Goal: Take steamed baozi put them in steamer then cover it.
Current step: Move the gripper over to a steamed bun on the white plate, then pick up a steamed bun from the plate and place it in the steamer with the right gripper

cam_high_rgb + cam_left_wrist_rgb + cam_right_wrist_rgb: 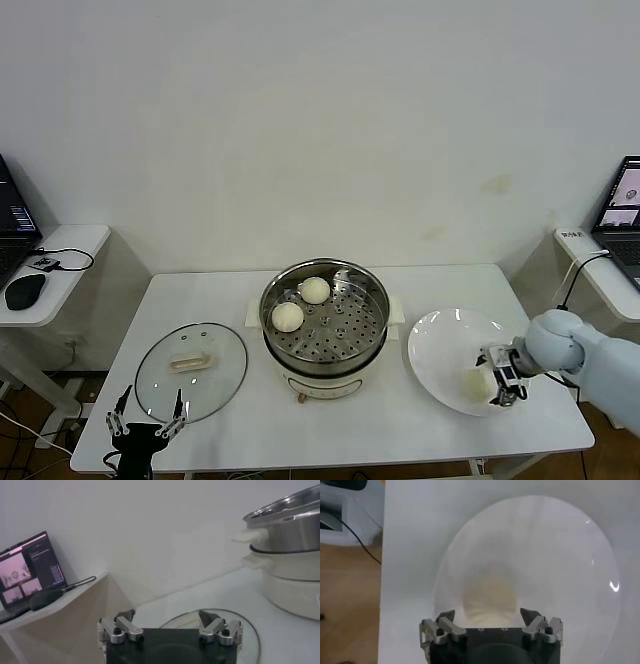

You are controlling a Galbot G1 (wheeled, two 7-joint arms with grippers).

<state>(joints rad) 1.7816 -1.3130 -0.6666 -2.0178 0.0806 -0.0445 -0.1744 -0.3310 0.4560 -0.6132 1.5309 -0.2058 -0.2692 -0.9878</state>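
The steamer (325, 322) stands mid-table on its white pot base (310, 385). Two baozi lie in it, one at the back (315, 290) and one at the left (288, 317). A third baozi (473, 383) lies on the white plate (440, 345) at the right. My right gripper (500, 378) is open right at this baozi. In the right wrist view the baozi (490, 597) sits between the spread fingers of the gripper (489, 615), apart from both. The glass cover (190, 370) lies flat on the table's left. My left gripper (148, 425) is open and empty at the table's front-left edge.
In the left wrist view the left gripper (167, 617) faces the cover (220, 620), with the steamer (285, 520) beyond. Side desks hold a laptop (30, 567) and mouse (25, 291) on the left, and another laptop (625, 210) on the right.
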